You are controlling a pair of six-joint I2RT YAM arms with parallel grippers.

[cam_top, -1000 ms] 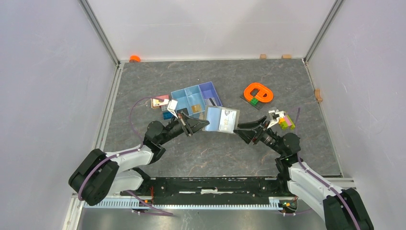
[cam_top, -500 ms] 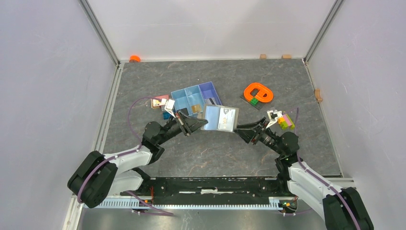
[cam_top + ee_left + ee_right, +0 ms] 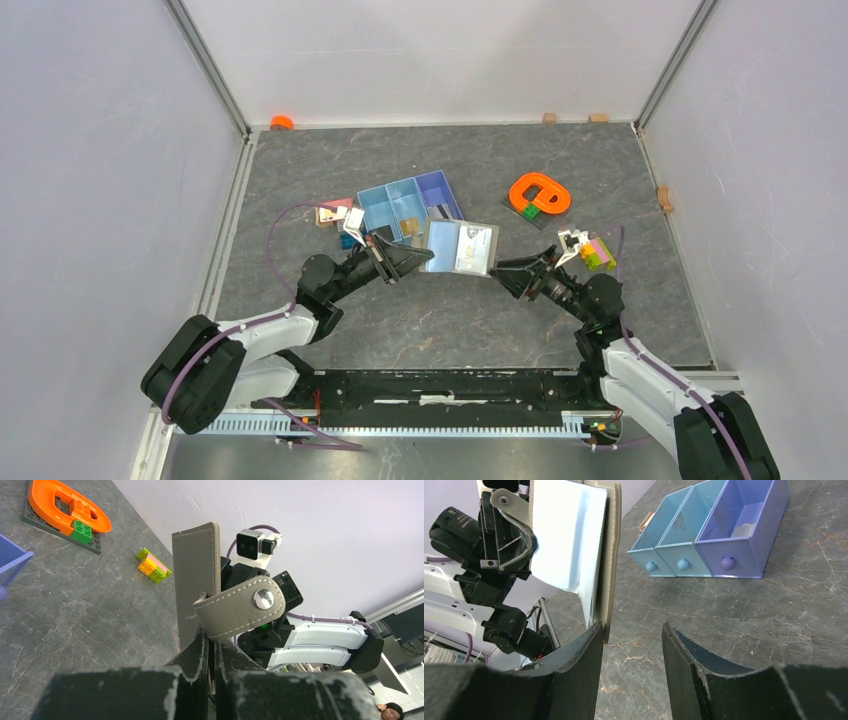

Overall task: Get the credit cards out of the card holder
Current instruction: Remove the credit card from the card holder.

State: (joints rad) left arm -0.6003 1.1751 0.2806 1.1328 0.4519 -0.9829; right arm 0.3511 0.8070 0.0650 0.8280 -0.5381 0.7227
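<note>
Left fingers (image 3: 210, 652): together, clamped on the near edge of the card holder (image 3: 460, 247), just under its snap strap (image 3: 240, 607).
Right fingers (image 3: 631, 630): apart, with nothing between them; the holder's edge stands just beside one finger.
Card holder: held open off the table, over its middle, pale inside showing from above.
Credit cards (image 3: 478, 242): one pale face shows in a pocket; how many there are I cannot tell.
Tray (image 3: 704, 562): on the table just beyond the holder, toward the far edge.
Change: over the last second the holder has barely shifted, a touch to the far left; the open pair has stayed at its edge.
Meaning: I judge that some cards are out already, and I am only lining up the pinch.
</note>
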